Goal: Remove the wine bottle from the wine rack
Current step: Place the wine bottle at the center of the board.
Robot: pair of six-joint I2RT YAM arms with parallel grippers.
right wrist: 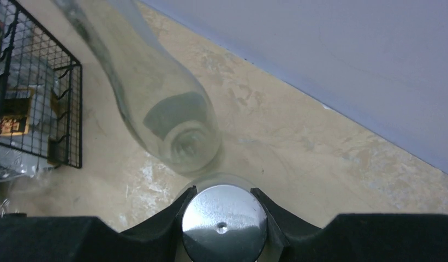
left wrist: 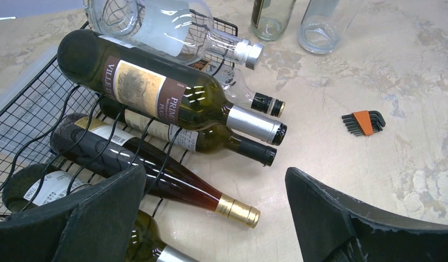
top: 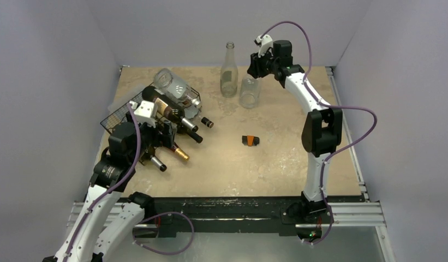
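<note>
Rack: black wire-mesh wine rack with wavy wire shelves [top: 117, 115], on the left half of the beige mottled tabletop [top: 276, 164], set at an angle to the table edges.
Rack load: several bottles lie on it, necks pointing out toward the table centre.
Top of load: clear glass bottle with a knurled silver cap [left wrist: 172, 27], lying across the upper tier.
Next down: dark green bottle with a brown-and-cream label and silver foil neck [left wrist: 156, 93].
Lower tier: dark bottle with a gold foil neck [left wrist: 156, 174], held under the wavy wires, its neck sticking out past the rack.
Left gripper [left wrist: 213, 174]: hangs over the near side of the rack, black fingers [left wrist: 90, 218] spread wide apart, nothing between them.
Right gripper [right wrist: 223, 196]: at the far side of the table, pointing left and slightly down, fingers clamped on a flat silver cap [right wrist: 224, 226].
Task bottle: clear glass wine bottle [top: 249, 93] under that cap, upright, off the rack and to its right. Cannot tell whether its base rests on the table.
Neighbour: tall clear glass bottle with a dark label [top: 228, 71], upright, just beside the held one on its left.
Stray item: folding black hex-key set in an orange holder [top: 250, 140], mid-table, apart from both arms.
</note>
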